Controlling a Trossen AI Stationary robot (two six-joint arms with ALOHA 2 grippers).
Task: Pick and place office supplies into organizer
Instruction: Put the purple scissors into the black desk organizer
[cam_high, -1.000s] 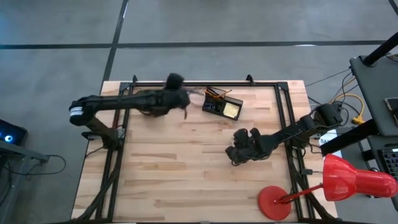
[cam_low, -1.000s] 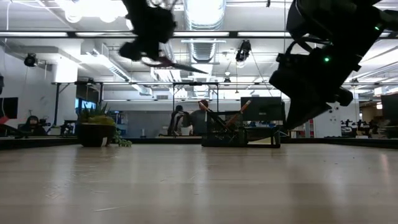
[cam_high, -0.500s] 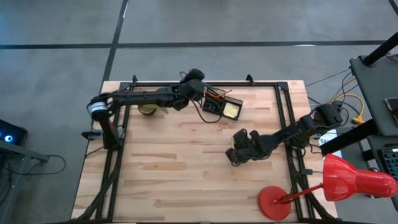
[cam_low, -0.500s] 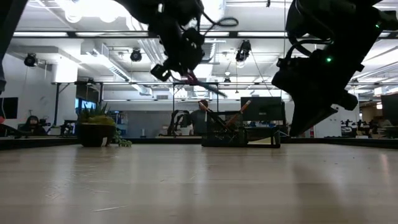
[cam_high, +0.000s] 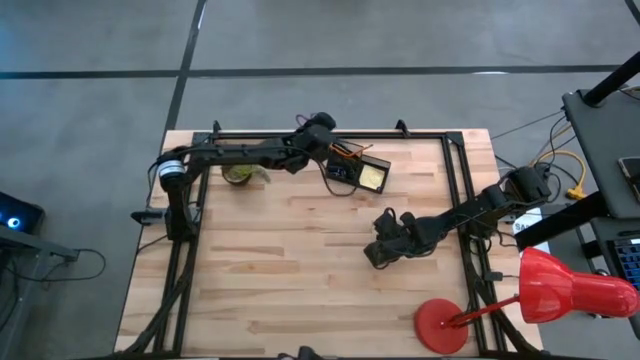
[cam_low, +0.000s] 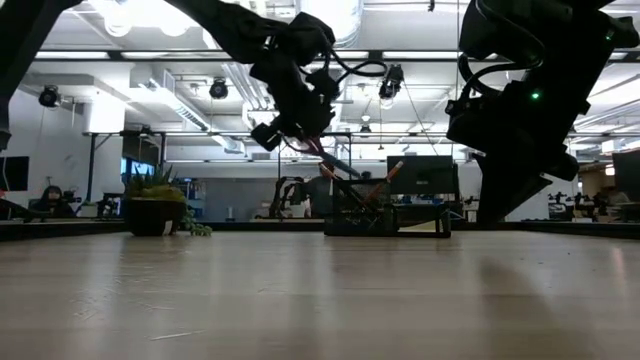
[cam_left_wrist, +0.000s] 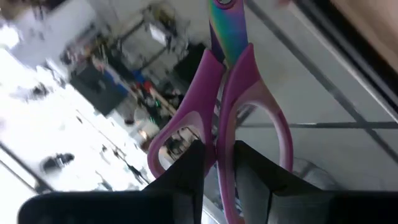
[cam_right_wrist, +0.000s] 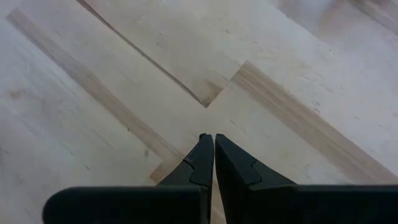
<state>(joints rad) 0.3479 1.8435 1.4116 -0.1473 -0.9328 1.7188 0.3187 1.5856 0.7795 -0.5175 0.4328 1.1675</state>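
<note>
Since a second ago, the left gripper (cam_high: 318, 133) has swung across to just beside the organizer (cam_high: 357, 171); the potted plant (cam_high: 237, 174) sits farther off. Low view: scissors (cam_low: 330, 158) slant blades-down toward the organizer (cam_low: 385, 220). Left wrist view: fingers (cam_left_wrist: 186, 171) pinch the purple handles. Right wrist view: right gripper (cam_right_wrist: 213, 159) closed, empty, over bare table (cam_right_wrist: 298, 74)

A: What's under the table (cam_high: 300, 270)?
B: Grey floor (cam_high: 90, 60) crossed by dark lines, and a black desk (cam_high: 605, 130) at the right edge

A: And beyond the far edge?
B: An open office: white ceiling with bright lights (cam_low: 150, 12), exposed ducts (cam_low: 325, 75), monitors (cam_low: 422, 175), and people (cam_low: 290, 195) far back
</note>
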